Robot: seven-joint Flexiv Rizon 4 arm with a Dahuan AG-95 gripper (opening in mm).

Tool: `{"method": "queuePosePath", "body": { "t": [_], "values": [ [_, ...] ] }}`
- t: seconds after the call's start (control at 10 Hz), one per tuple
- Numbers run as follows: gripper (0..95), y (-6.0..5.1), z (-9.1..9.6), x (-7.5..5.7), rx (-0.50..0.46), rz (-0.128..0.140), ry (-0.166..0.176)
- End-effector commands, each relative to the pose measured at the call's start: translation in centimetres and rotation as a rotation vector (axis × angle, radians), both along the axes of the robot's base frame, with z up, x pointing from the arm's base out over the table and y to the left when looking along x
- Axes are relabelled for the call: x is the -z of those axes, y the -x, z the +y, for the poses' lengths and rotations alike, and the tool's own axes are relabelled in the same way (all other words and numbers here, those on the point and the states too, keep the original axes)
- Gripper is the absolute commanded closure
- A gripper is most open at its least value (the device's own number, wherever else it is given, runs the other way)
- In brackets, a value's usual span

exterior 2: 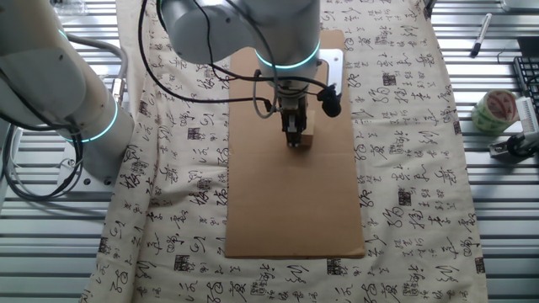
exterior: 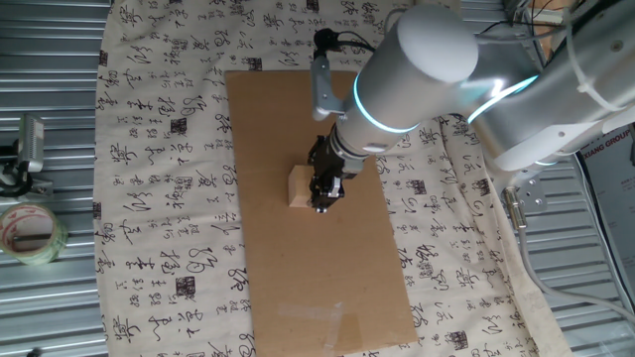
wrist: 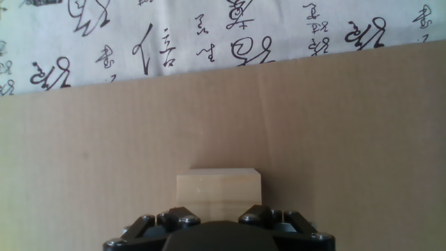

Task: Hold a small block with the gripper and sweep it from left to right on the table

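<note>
On the brown cardboard sheet [exterior: 317,238], the small pale wooden cube [wrist: 218,187] was just in front of the black two-fingered gripper [exterior: 325,194]; a steady rightward sweep was called for.

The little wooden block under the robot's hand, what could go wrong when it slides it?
1. The hand sits right at the block, but the fingers don't hold it. The block might slip aside or twist partway.
2. The block rests on the cardboard sheet, which lies on the printed cloth. A hard push down might drag the cardboard along.
3. The black cable hangs near the arm and might snag.
</note>
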State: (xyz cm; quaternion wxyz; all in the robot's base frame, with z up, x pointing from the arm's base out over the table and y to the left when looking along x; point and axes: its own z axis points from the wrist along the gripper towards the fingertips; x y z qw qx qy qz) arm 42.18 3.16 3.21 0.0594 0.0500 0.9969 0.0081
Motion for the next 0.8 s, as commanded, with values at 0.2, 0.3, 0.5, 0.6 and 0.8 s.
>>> {"method": "queuePosePath", "body": {
  "t": [0.2,0.3,0.5,0.6,0.8],
  "values": [
    [95.0,0.22,-0.05,-0.26,0.001,0.01,-0.003],
    [95.0,0.21,-0.05,-0.28,-0.003,0.0,0.002],
    [76.0,0.21,0.01,-0.16,-0.01,-0.003,0.006],
    [76.0,0.22,0.09,-0.13,-0.014,-0.003,0.008],
    [76.0,0.23,0.19,-0.13,-0.027,0.006,0.008]
  ]
}}
